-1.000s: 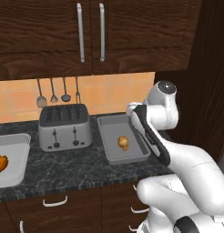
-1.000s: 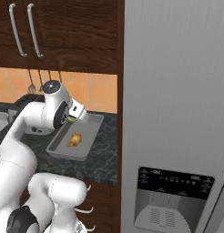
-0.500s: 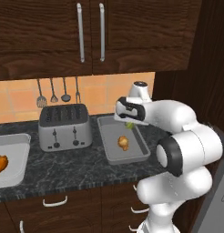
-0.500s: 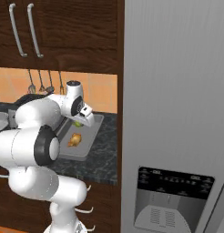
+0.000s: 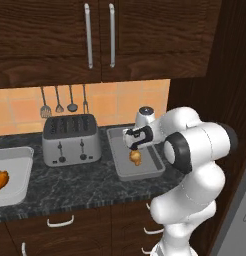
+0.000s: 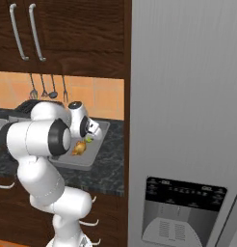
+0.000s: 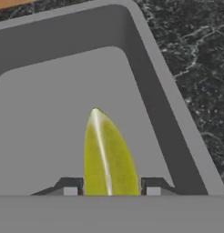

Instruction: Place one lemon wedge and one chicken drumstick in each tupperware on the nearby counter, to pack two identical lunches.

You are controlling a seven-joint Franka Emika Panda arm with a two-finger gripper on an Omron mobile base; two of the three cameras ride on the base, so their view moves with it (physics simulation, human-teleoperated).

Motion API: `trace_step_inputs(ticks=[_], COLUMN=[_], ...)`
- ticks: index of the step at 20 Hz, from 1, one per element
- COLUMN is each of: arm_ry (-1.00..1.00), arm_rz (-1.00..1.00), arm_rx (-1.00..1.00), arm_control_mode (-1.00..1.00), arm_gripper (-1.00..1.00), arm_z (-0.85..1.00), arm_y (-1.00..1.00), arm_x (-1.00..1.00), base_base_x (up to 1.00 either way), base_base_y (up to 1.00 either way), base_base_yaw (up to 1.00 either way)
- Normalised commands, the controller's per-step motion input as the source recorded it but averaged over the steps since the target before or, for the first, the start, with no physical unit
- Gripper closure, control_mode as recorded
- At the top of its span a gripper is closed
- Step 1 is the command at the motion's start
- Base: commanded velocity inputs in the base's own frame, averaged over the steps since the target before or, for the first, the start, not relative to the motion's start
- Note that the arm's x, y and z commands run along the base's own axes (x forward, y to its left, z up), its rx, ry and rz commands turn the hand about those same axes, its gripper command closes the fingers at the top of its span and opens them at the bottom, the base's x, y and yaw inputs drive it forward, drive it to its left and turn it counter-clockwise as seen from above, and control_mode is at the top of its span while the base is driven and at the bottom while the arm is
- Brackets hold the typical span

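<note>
Here the lemon wedge (image 7: 108, 157) sits pinched between the end effector (image 7: 111, 187) tips, over the tupperware (image 7: 145, 86).

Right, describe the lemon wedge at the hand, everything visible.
The lemon wedge is a slim yellow-green sliver tapering to a point, with a pale streak along its length. It stands between the two fingertips of the hand, over the grey floor of the tupperware. Whether it touches the floor cannot be told.

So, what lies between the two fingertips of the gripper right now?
A yellow-green lemon wedge stands between the fingertips, above the bare grey floor of the tupperware, as the hand view shows.
</note>
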Motion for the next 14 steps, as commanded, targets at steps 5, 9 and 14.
trace_step_inputs(ticks=[5,9,14], arm_ry=[-0.08,-0.16,-0.29], arm_rz=[0.00,0.00,0.00], arm_rx=[0.00,0.00,0.00], arm_control_mode=[-1.00,-1.00,-1.00], arm_gripper=[-1.00,-1.00,-1.00], arm_z=[0.06,0.78,1.00], arm_y=[0.00,0.02,0.00], arm_x=[-0.10,-0.61,-1.00], base_base_x=[0.00,0.00,0.00], base_base_y=[0.00,0.00,0.00], base_base_yaw=[0.00,0.00,0.00])
